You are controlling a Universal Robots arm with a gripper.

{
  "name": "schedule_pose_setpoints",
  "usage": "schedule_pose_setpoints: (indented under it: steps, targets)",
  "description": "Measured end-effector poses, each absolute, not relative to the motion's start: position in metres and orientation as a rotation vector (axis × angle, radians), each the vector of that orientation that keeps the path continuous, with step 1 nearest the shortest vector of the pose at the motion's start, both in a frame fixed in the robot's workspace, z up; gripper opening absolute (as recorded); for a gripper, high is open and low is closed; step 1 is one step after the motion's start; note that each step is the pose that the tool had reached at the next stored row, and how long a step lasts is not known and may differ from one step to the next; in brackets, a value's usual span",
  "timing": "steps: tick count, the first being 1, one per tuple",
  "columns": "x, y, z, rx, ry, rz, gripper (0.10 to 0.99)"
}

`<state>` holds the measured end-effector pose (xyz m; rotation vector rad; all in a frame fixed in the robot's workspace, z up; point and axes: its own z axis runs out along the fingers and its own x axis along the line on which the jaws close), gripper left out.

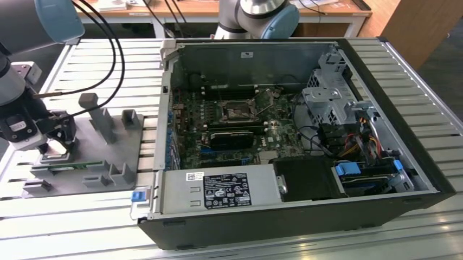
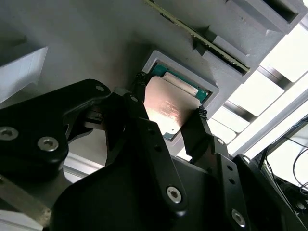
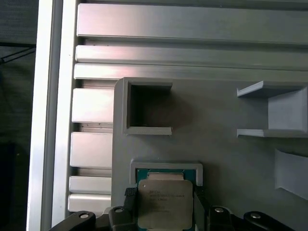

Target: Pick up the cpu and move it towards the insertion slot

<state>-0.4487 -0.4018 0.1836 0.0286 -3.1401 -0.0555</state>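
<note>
The cpu (image 2: 169, 109) is a small square chip with a silvery top plate, and it sits between my two black fingers just above a teal-lined square recess (image 2: 206, 91) in the grey tray (image 1: 119, 154). In the first wrist view the cpu (image 3: 165, 201) has a finger pressed to each of two opposite edges. My gripper (image 1: 58, 147) is shut on it, low over the tray at the exterior view's left. The insertion slot (image 1: 237, 111), a square metal-framed socket with a dark centre, lies on the motherboard inside the open computer case, well to the exterior view's right of my gripper.
The grey tray carries upright posts (image 1: 90, 108) and an open box-shaped pocket (image 3: 147, 109). It rests on a slatted metal table (image 1: 108, 59). The case wall (image 1: 168, 108) stands between tray and motherboard. Black cables (image 1: 108, 49) hang from my arm.
</note>
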Motion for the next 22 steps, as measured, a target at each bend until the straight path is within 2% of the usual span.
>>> schedule_pose_setpoints:
  steps: [22]
  targets:
    - [-0.449, -0.402, 0.210, 0.029, -3.140, -0.058, 0.545]
